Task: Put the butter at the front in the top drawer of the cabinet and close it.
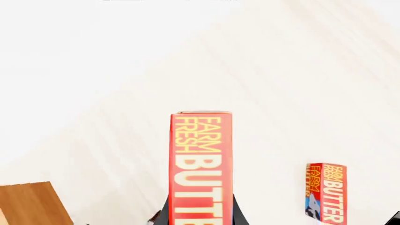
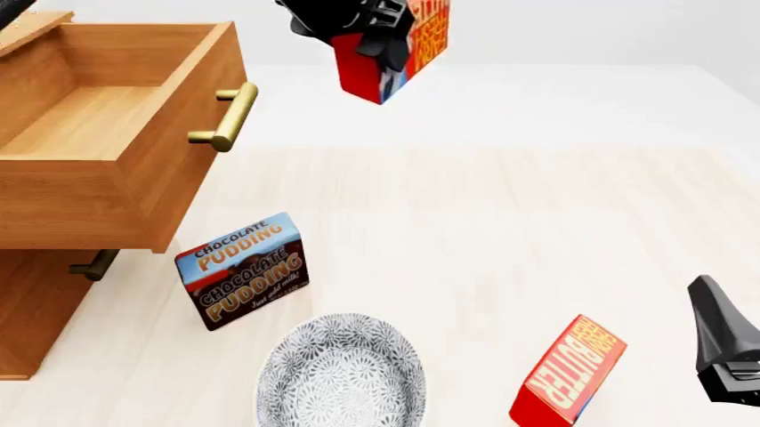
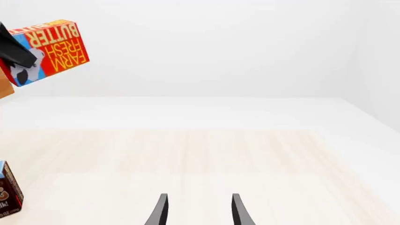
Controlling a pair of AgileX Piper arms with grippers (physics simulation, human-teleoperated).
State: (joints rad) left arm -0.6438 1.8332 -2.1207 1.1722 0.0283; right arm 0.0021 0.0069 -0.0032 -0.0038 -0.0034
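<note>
Up high, our left gripper [image 2: 377, 36] is clamped on the butter [image 2: 398, 53], lifted well above the table [image 2: 499, 222] and to the right of the top drawer [image 2: 107, 133], which stands pulled out of the cabinet [image 2: 36, 302]. Open air lies between box and drawer rim; only the brass handle [image 2: 226, 116] juts out there. Below sit a pudding box [image 2: 244, 269], a patterned bowl [image 2: 342, 378] and a second butter box [image 2: 570, 374]. Our right gripper [image 3: 198, 211] hangs low with its fingers apart, holding nothing.
</note>
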